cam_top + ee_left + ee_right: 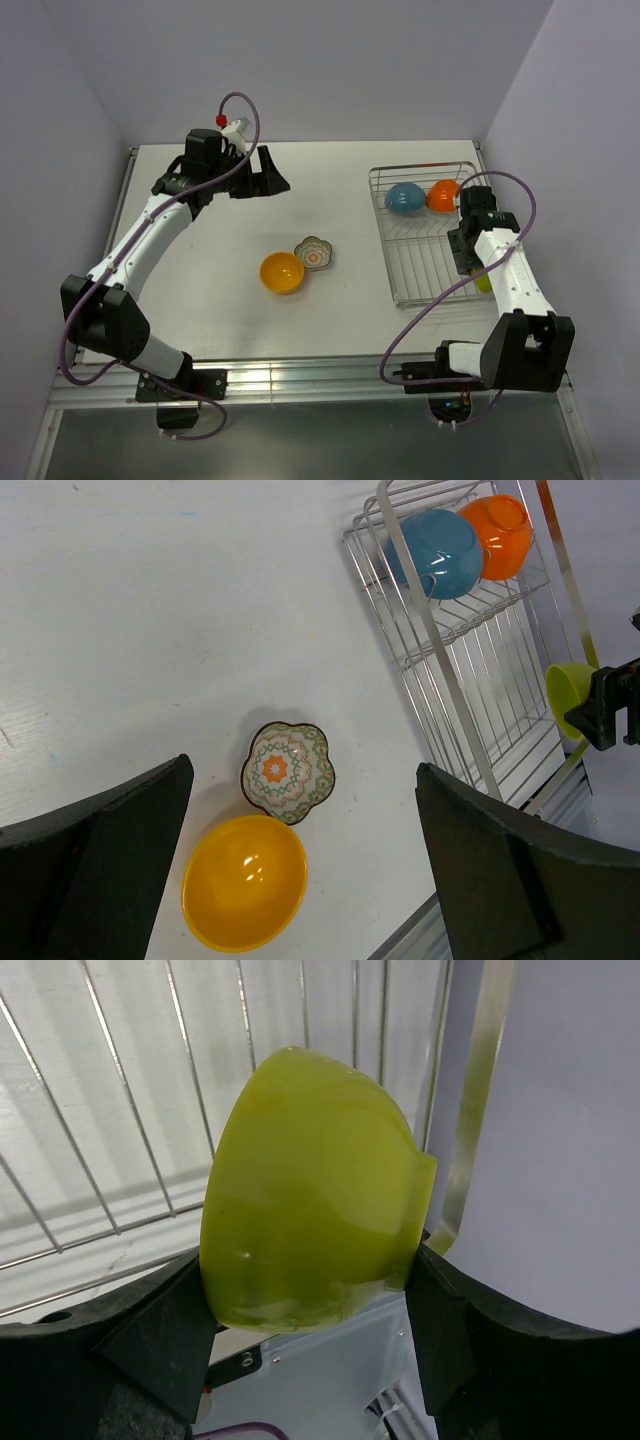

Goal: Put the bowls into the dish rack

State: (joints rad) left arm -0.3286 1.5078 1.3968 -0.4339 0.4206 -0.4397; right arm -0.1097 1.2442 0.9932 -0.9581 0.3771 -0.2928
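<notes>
right gripper [305,1310] part-closed, clamping lime-green bowl [310,1210] on edge over dish rack [420,280], close to right side rail; release here risks bowl tipping over rail, off rack; left gripper [258,178] wide open, empty

The rack [425,240] sits by the table's [200,230] right edge, with a blue bowl [404,198] and an orange bowl [442,195] side by side at its far end. Mid-table, a yellow bowl [282,272] lies just beside the floral dish [314,252]. The right gripper [478,274] hangs at the rack's right rim — a sliver of green bowl [485,284] shows there.
</notes>
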